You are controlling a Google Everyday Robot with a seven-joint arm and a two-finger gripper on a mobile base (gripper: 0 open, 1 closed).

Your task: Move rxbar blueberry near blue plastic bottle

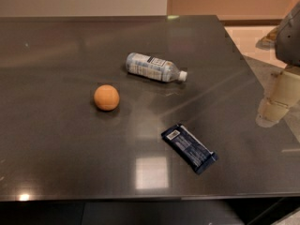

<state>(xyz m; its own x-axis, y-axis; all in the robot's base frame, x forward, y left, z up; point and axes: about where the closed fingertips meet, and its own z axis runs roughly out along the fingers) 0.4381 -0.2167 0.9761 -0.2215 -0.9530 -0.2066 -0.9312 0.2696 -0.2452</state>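
Dark glossy table [56, 153] fills most of the view. The rxbar blueberry [189, 148] lies flat on it, right of centre and toward the near edge. It sits on a diagonal, with the white label patch at its far-left end and the other end pointing near-right. Nothing touches the bar. The blue plastic bottle [154, 67] lies on its side farther back, around the table's middle, white cap pointing right and slightly toward the near side. Bar and bottle are well apart, with bare tabletop between them; the bar is nearer and a bit to the right of the bottle. An orange ball [106, 97] rests on the table left of the bottle and a little nearer, apart from both bottle and bar. The gripper [274, 108] is at the far right edge of the view, a cream-coloured piece hanging under a grey arm part, over the table's right side. It is off to the right of the bar and holds nothing that can be seen. It is released. A pale square light reflection [151, 172] shows on the tabletop near the front edge, just left of the bar.
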